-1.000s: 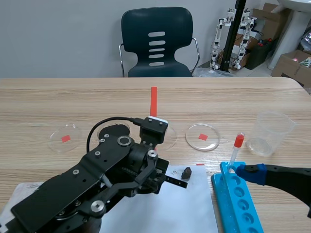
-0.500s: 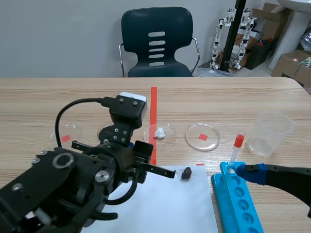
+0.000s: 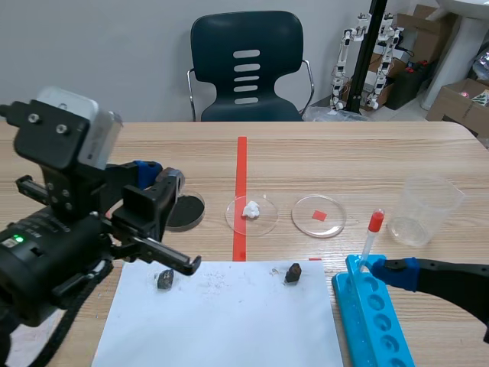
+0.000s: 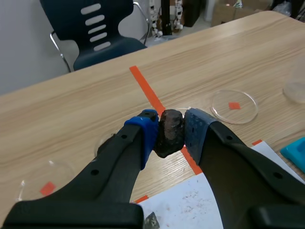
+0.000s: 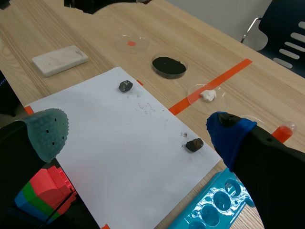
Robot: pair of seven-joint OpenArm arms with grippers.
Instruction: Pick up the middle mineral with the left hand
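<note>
Pinched tight in the left gripper (image 4: 170,137), between its blue pads (image 4: 148,134): a dark brown, rough mineral lump (image 4: 170,132), lifted clear of the white paper sheet (image 3: 229,321), near its far left corner. Off the sheet's right edge, the right gripper (image 5: 138,133), jaws spread wide, holding nothing. Resting by the sheet's far edge: a small grey stone (image 3: 164,279) and a small black stone (image 3: 293,272).

Rough matt mineral (image 4: 170,132), wood-grain table (image 3: 344,160)

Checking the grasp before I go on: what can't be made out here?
Scene view: the held mineral is hidden behind the fingers of the left pincer.
Left wrist view: the pads cover its sides; a second mineral is cut off by the edge.
Right wrist view: the left arm is cut off, grip unseen.
</note>
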